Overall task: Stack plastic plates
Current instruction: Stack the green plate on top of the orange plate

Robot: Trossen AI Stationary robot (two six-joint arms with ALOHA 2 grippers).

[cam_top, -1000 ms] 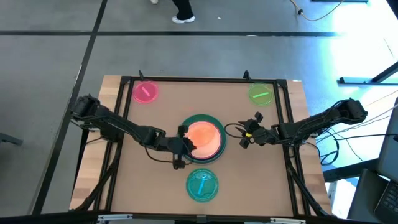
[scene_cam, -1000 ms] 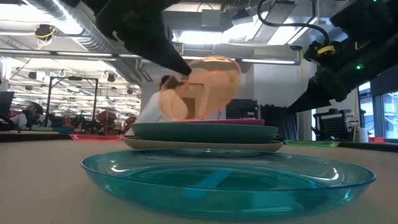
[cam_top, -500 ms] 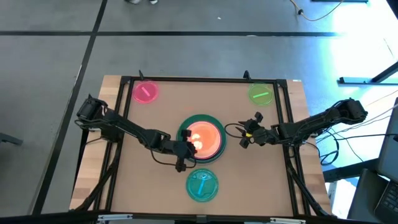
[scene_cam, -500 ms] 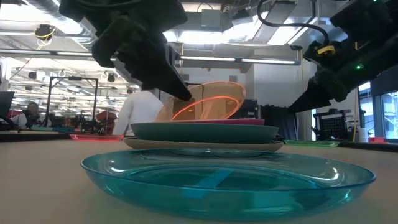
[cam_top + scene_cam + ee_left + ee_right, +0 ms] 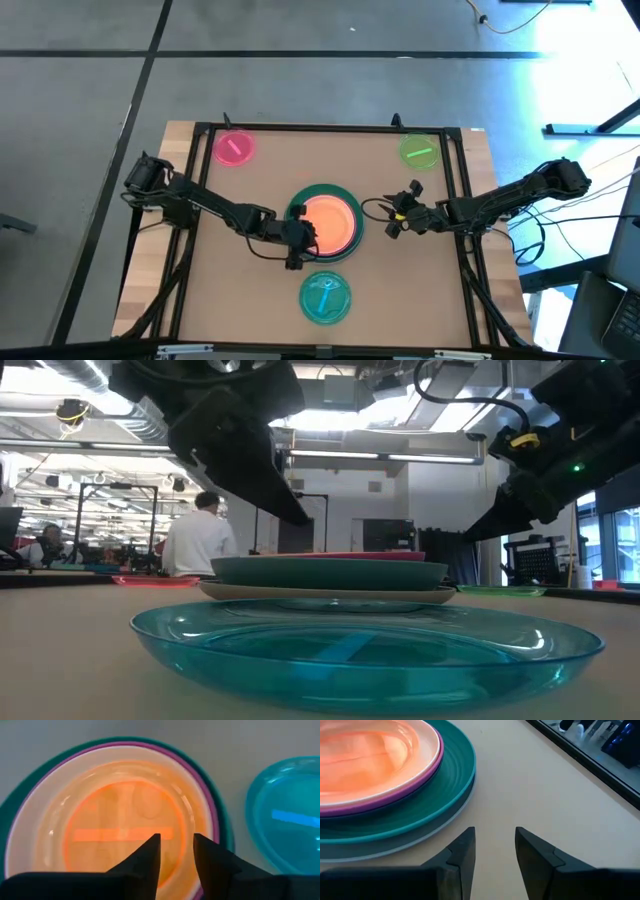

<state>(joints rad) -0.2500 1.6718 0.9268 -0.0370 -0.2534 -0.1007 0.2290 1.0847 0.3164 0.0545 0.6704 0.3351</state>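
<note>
1. The orange plate [image 5: 326, 224] is lying flat on the pile of plates [image 5: 343, 195] in the middle of the table [image 5: 260, 170].
2. The left gripper [image 5: 296, 238] is hanging at the pile's 8 o'clock edge, fingers parted, gripping nothing.
3. The right gripper [image 5: 404, 209] is waiting at 3 o'clock, fingers parted.

Plates beneath the orange plate [image 5: 329, 222] show rims only. From the low view the light blue plate [image 5: 365, 645] covers the stack's base; the orange plate is nearly hidden.

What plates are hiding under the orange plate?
The orange plate lies on a pale pink plate, then magenta, then the big teal plate, with a grey rim lowest. Any plate hidden between them cannot be seen.
</note>
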